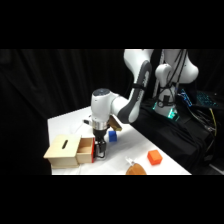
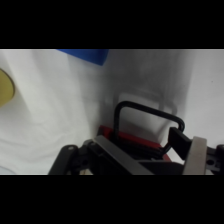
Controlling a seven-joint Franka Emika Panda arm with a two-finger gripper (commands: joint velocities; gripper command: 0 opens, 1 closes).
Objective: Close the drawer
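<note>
The hand (image 1: 100, 150) is held pointing straight down at the front face of the drawer (image 1: 86, 150), its dark fingertips set just at the drawer's right edge, low above the desk (image 1: 65, 124). The fingers are spread wide open. In the wrist view the black loop handle (image 2: 148, 120) is seen arching just ahead of the black linkage, with the red drawer front (image 2: 131, 139) directly below it and one dark finger (image 2: 178, 139) lying close beside the loop's right end; contact cannot be confirmed. The arm is bent over the desk from the upper right, with its white wrist segment standing upright above the hand. The drawer is seen partly pulled out of the pale wooden box (image 1: 62, 150), which sits near the desk's front left corner with a dark slot in its top. A blue cube (image 1: 113, 135) is seen just behind the hand, and an orange block (image 1: 154, 158) lies well apart to the right. A tan round object (image 1: 136, 170) is cut off at the front edge of the desk.
</note>
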